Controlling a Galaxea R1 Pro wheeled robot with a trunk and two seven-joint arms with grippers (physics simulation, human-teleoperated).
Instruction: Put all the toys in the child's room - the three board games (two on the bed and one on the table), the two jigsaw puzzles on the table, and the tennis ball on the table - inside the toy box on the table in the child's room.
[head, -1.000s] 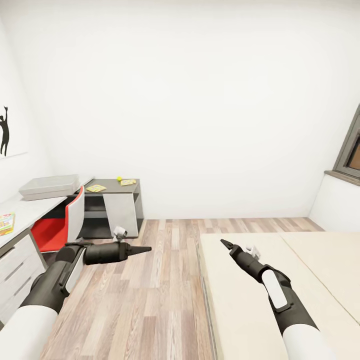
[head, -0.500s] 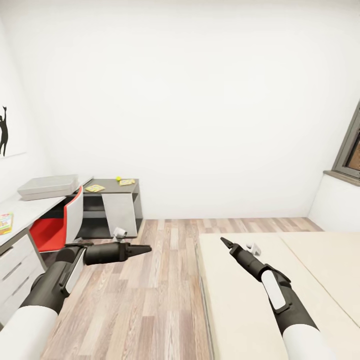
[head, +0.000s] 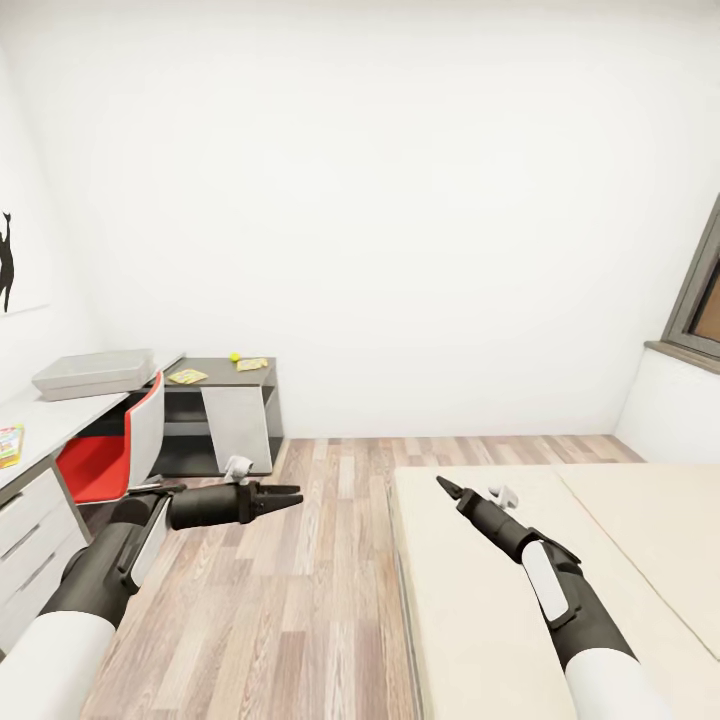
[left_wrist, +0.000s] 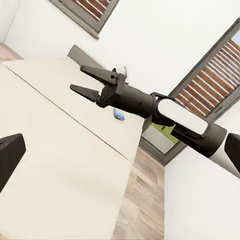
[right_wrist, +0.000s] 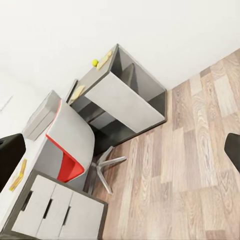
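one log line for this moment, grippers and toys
left gripper open, empty | right gripper open, empty | toy box, tennis ball, jigsaw puzzles on table | nothing held

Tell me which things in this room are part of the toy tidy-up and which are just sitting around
Part of the job:
- toy box on the table
- board game at the table's near end
- two jigsaw puzzles
- tennis ball
- bed

Just there:
- red and grey chair
- drawer unit
- window
- silhouette picture
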